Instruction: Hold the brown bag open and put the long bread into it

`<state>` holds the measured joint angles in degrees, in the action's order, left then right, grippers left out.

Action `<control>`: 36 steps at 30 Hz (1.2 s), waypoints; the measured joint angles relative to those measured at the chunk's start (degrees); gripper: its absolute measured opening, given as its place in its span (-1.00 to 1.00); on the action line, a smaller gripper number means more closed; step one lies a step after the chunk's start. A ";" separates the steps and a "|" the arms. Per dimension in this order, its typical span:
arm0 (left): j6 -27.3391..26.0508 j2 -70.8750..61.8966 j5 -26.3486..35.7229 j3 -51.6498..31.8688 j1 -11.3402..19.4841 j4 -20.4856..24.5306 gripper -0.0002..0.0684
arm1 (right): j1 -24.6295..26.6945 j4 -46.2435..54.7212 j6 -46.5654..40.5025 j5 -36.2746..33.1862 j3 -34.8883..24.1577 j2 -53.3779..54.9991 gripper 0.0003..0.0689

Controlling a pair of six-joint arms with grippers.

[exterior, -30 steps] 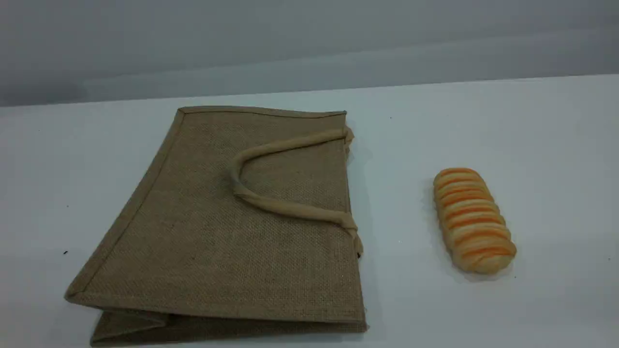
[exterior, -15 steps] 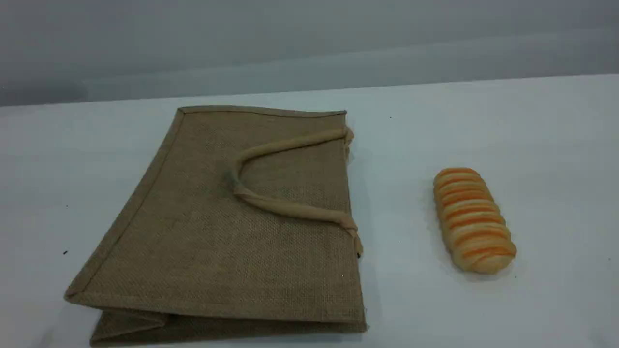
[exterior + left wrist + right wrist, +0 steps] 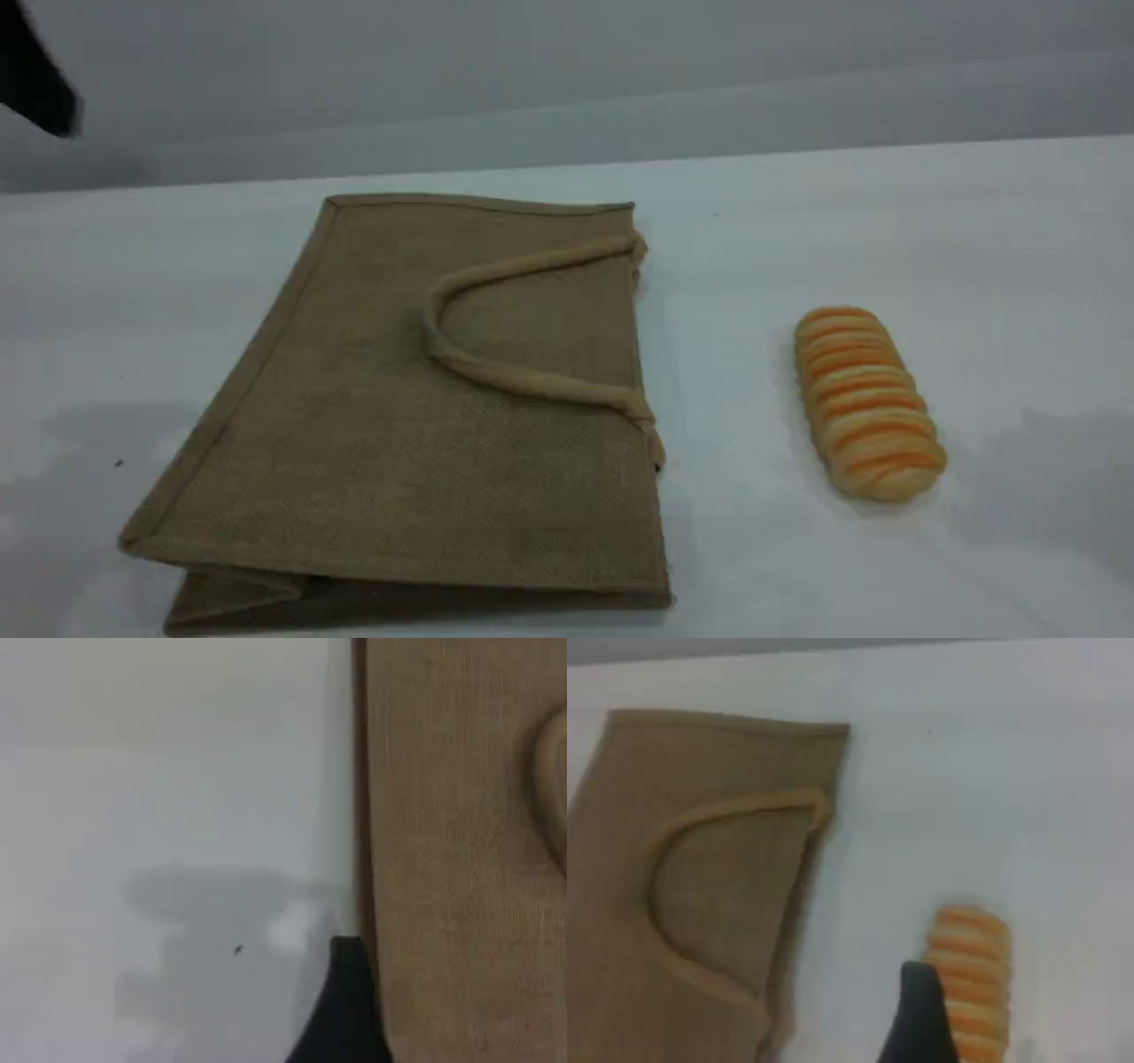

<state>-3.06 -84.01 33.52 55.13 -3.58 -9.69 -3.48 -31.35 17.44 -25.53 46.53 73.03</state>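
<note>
Change noted: a dark arm part [image 3: 34, 75] has come into the far-left corner of the scene view, and soft shadows have appeared on the table [image 3: 886, 221] at near left and near right — neither was there a moment ago. Bag and bread lie just where they lay. Judged meaning: both arms are only now arriving, and nothing of the task is done yet.

Items, near to far:

- Brown bag [image 3: 372, 443] — one. Lies flat and closed on the left half of the table, folded gusset at its near edge, mouth facing right toward the bread.
- Handle [image 3: 532, 383] — one visible, a pale beige loop folded back over the bag's upper face; a second is not clearly seen.
- Long bread [image 3: 864, 403] — one. Right of the bag and well apart from it, lying on the bare table, lengthwise near to far, untouched.
- Left gripper [image 3: 341, 1010] — one fingertip shows in its own view, over the bag's far-left edge seam; released, jaws wide, holding nothing.
- Right gripper [image 3: 921, 1019] — one fingertip shows in its own view, above the table just beside the bread; released, holding nothing.

Judged next: the left gripper must lift the bag's upper layer or handle to open the mouth before the bread can go in.
</note>
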 joint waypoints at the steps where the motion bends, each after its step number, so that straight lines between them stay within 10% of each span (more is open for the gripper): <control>1: -1.27 -2.12 -0.94 0.74 0.00 -1.83 0.58 | 0.00 -0.47 0.00 0.33 0.26 1.34 0.39; 11: -14.90 -19.70 -2.93 10.52 -3.29 -17.77 0.58 | 0.00 -4.82 4.18 4.90 0.35 12.50 0.39; 36: -9.43 -46.31 -4.89 26.27 -12.53 -19.30 0.58 | 0.00 -8.81 8.80 5.75 0.35 14.40 0.39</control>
<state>-12.49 -130.32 28.63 81.40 -16.11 -28.98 -3.48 -40.16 26.24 -19.78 46.87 87.42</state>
